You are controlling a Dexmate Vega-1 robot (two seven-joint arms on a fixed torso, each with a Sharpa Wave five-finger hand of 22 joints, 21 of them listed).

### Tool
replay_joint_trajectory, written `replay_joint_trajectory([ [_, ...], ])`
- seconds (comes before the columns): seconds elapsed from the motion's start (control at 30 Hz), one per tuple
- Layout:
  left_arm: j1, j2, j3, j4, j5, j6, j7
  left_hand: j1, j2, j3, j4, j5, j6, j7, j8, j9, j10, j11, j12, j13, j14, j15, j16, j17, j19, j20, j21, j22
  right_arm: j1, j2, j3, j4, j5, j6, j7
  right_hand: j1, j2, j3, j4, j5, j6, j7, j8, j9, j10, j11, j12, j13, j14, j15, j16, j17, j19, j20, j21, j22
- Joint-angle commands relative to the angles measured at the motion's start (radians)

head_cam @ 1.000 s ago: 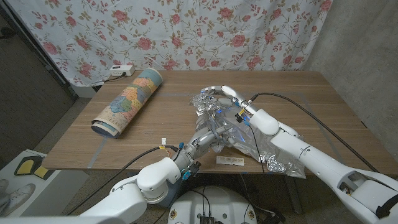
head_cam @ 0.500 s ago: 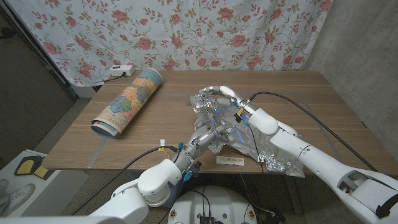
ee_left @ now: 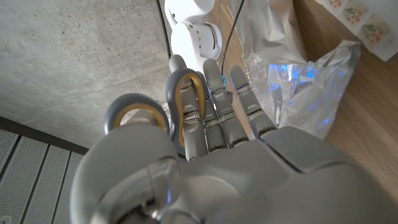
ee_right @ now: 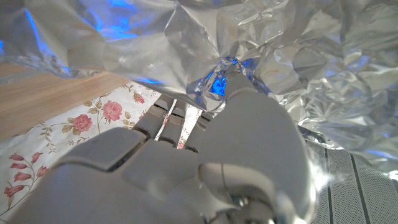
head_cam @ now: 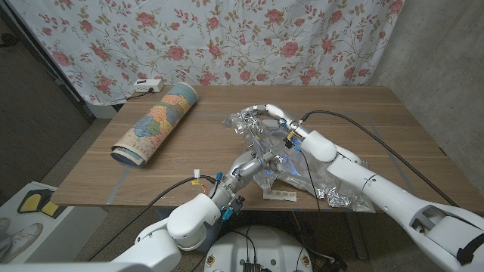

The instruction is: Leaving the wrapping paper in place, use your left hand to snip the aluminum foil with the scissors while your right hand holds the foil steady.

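Foil [head_cam: 333,181], crumpled and shiny, lies across the middle and right of the table [head_cam: 408,128], its far end lifted up off the wood. The right hand [head_cam: 265,115] grips that raised end, fingers curled over the bunched edge; in the right wrist view the fingers [ee_right: 249,106] press into the foil [ee_right: 323,74]. The left hand [head_cam: 253,160] holds the scissors [ee_left: 177,109], fingers through the grey loops, and sits over the foil just below the right hand. The blades are hidden in the foil, so I cannot tell whether they are apart. The paper [head_cam: 156,121], a rolled map print, lies well apart on the table's left. A small white label [head_cam: 280,196] rests by the near edge.
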Motion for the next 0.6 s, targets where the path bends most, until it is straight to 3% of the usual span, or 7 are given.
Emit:
replay_joint_trajectory([
  [0.03, 0.066, -0.055, -0.030, 0.024, 0.116, -0.096, 0.108, 0.015, 0.018, 0.219, 0.192, 0.012, -0.309, -0.122, 0.005, -0.007, 0.205, -0.149, -0.018, -0.006, 0.133, -0.087, -0.025, -0.029, 0.007, -0.031, 0.015, -0.017, 0.020, 0.010, -0.017, 0.006, -0.014, -0.028, 0.004, 0.002, 0.003, -0.001, 0.002, 0.006, 0.001, -0.001, -0.001, 0.001, 0.008, -0.003, 0.005, 0.002, 0.008, -0.188, -0.003, 0.005, -0.003, -0.001, -0.001, 0.003],
  [0.17, 0.094, -0.100, -0.038, 0.052, 0.163, -0.152, 0.158, -0.012, 0.000, 0.206, 0.186, 0.030, -0.290, -0.134, -0.005, -0.036, 0.278, -0.144, -0.048, -0.094, 0.229, -0.103, -0.074, -0.094, 0.013, -0.056, 0.031, -0.045, 0.028, 0.011, -0.025, 0.006, -0.025, -0.047, 0.006, 0.003, 0.004, -0.002, 0.001, 0.006, -0.005, 0.000, -0.004, 0.002, 0.007, -0.004, 0.005, 0.006, 0.008, -0.187, -0.005, 0.005, -0.004, -0.001, -0.002, 0.003],
  [0.2, 0.100, -0.110, -0.041, 0.056, 0.161, -0.160, 0.164, -0.014, -0.001, 0.206, 0.185, 0.031, -0.288, -0.136, -0.004, -0.034, 0.277, -0.147, -0.046, -0.090, 0.231, -0.102, -0.076, -0.094, 0.012, -0.055, 0.032, -0.047, 0.030, 0.012, -0.026, 0.008, -0.029, -0.051, 0.002, 0.003, 0.004, -0.002, 0.002, 0.006, -0.005, 0.000, -0.004, 0.002, 0.008, -0.003, 0.005, 0.006, 0.008, -0.187, -0.005, 0.006, -0.005, 0.000, -0.002, 0.003],
  [0.27, 0.110, -0.122, -0.046, 0.061, 0.147, -0.168, 0.166, -0.015, 0.026, 0.201, 0.177, 0.043, -0.320, -0.137, 0.012, 0.015, 0.254, -0.180, -0.005, -0.009, 0.230, -0.103, -0.088, -0.061, 0.004, -0.036, 0.049, -0.059, 0.034, 0.015, -0.027, 0.014, -0.031, -0.059, -0.001, 0.002, 0.004, -0.002, 0.002, 0.006, -0.007, 0.000, -0.004, 0.002, 0.007, -0.003, 0.005, 0.008, 0.008, -0.187, -0.006, 0.006, -0.008, 0.002, -0.003, 0.003],
  [0.33, 0.110, -0.123, -0.052, 0.071, 0.130, -0.183, 0.148, -0.013, 0.032, 0.195, 0.174, 0.047, -0.356, -0.137, 0.025, 0.062, 0.245, -0.182, 0.009, 0.027, 0.220, -0.104, -0.085, -0.020, -0.017, -0.023, 0.061, -0.064, 0.042, 0.017, -0.030, 0.023, -0.035, -0.064, -0.003, 0.002, 0.004, -0.003, 0.003, 0.006, -0.009, 0.000, -0.005, 0.002, 0.004, -0.002, 0.003, 0.008, 0.008, -0.188, -0.007, 0.007, -0.008, 0.003, -0.003, 0.003],
  [0.6, 0.114, -0.114, -0.068, 0.060, 0.134, -0.182, 0.116, -0.015, 0.033, 0.180, 0.179, 0.049, -0.390, -0.153, 0.055, 0.133, 0.233, -0.183, 0.015, 0.056, 0.195, -0.101, -0.081, 0.045, -0.051, -0.021, 0.086, -0.066, 0.079, 0.024, -0.043, 0.063, -0.066, -0.069, -0.022, 0.002, 0.004, -0.003, 0.003, 0.006, -0.012, 0.000, -0.006, 0.002, 0.004, -0.003, 0.002, 0.011, 0.007, -0.187, -0.010, 0.008, -0.008, 0.006, -0.002, 0.003],
])
